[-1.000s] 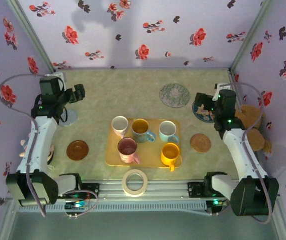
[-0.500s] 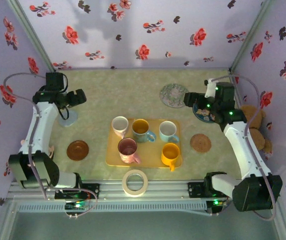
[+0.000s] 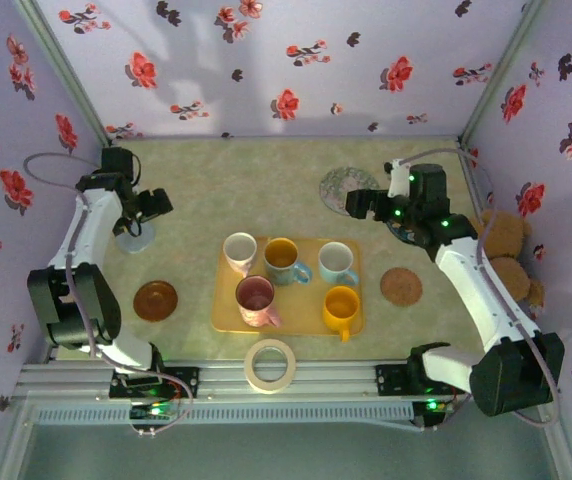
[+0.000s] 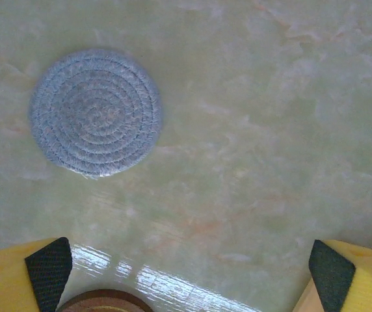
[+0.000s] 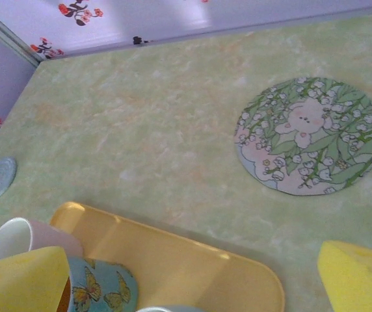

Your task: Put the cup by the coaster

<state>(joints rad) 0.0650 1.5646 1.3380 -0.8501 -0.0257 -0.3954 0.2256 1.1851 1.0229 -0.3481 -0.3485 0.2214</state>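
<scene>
Several cups stand on a yellow tray (image 3: 216,310): a white-pink cup (image 3: 240,250), a butterfly cup (image 3: 284,258), a pale blue cup (image 3: 337,262), a pink cup (image 3: 256,298) and an orange cup (image 3: 341,306). My left gripper (image 3: 151,203) hangs open over the table beside the blue woven coaster (image 3: 134,237), with nothing between its fingers. The left wrist view has that woven coaster (image 4: 95,110) at upper left. My right gripper (image 3: 359,203) is open and empty, between the floral coaster (image 3: 347,188) and the tray's far edge (image 5: 192,260). The floral coaster (image 5: 309,135) lies ahead of it.
A brown coaster (image 3: 155,299) lies left of the tray, and a cork coaster (image 3: 401,286) lies to its right. A dark blue coaster (image 3: 406,228) sits under the right arm. A tape roll (image 3: 270,364) lies at the near edge. A teddy bear (image 3: 506,240) leans at the right wall.
My right gripper has swung left, from over the dark blue coaster to beside the floral one. The left arm has lowered its gripper well down, nearer the woven coaster.
</scene>
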